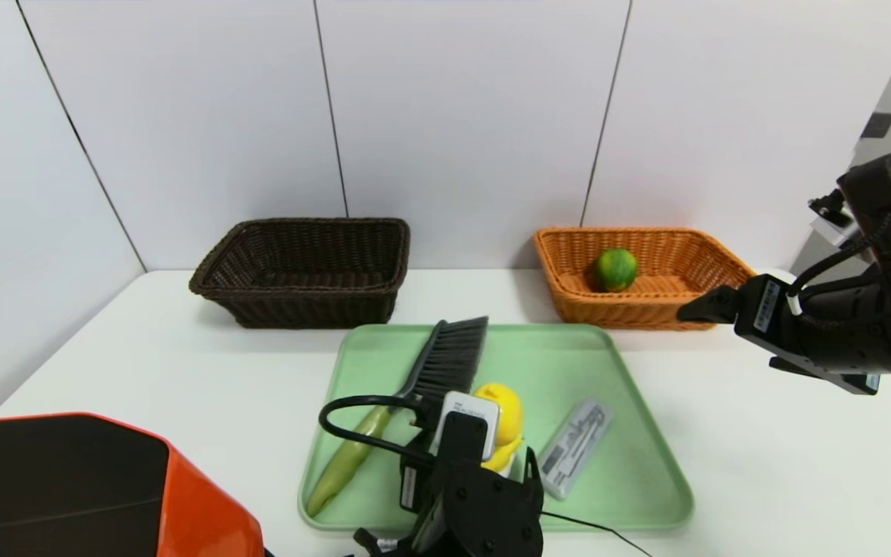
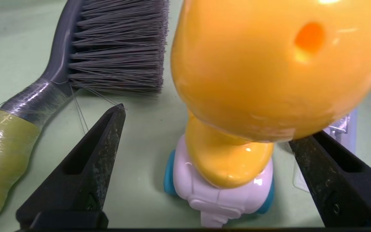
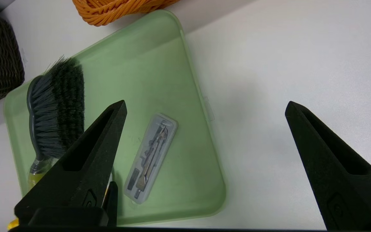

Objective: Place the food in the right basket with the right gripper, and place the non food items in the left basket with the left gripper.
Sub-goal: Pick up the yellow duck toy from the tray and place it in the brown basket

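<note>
Spread wide, the left hand (image 2: 204, 135) flanks the glossy yellow toy (image 2: 269, 64) standing upright on its white-blue base mid-tray, while the right hand (image 3: 204, 129) hovers released.

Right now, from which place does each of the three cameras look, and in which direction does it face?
Head view: from the robot's head, forward and down at the white table, green plastic tray, both baskets; both arms show.
Left wrist view: low over the tray, facing the yellow toy figure with white-blue base; the open left gripper flanks it.
Right wrist view: high, angled down at tray and table; the open right gripper shows.
All views share the grey-bristled green-handled brush.
</note>
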